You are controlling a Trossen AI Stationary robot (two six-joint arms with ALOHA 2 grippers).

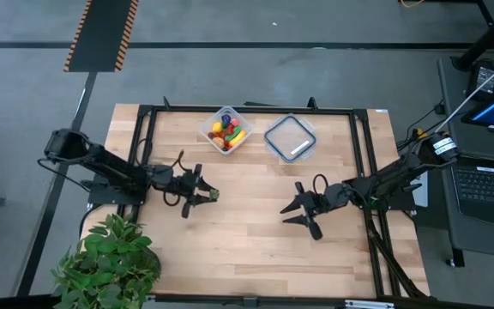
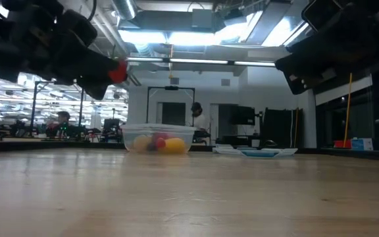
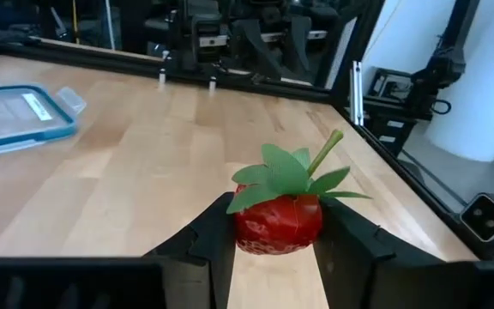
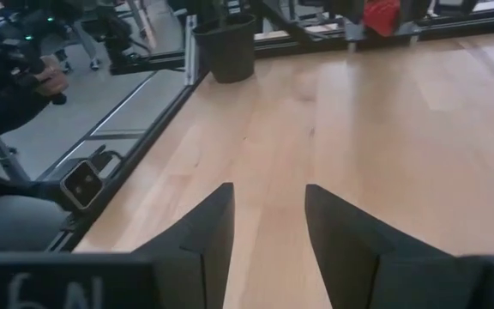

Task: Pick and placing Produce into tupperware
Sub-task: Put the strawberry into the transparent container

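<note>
A toy strawberry (image 3: 278,221), red with green leaves and a stem, sits in my left gripper (image 3: 277,215), which hovers above the table's left half (image 1: 206,195); it also shows as a red spot (image 2: 117,71) in the low view. The clear tupperware (image 1: 226,129) stands on its base at the far middle, with several coloured produce pieces inside (image 2: 158,141). My right gripper (image 1: 300,215) hangs open over the right half, its fingers (image 4: 204,232) empty. My left gripper pinches the strawberry's red body (image 3: 249,230) between its two fingers (image 3: 208,240), one on each side. The fingers come nearly level, pointing toward the table's right. The berry is lifted clear of the table, leaves and stem up.
The flat lid (image 1: 290,138) with a white label lies right of the tub. A potted plant (image 1: 110,262) stands at the near left corner. A black frame rail (image 1: 247,109) runs along the table's edges. Bare wood lies between the two grippers. A person's hand (image 4: 48,79) shows beyond the table.
</note>
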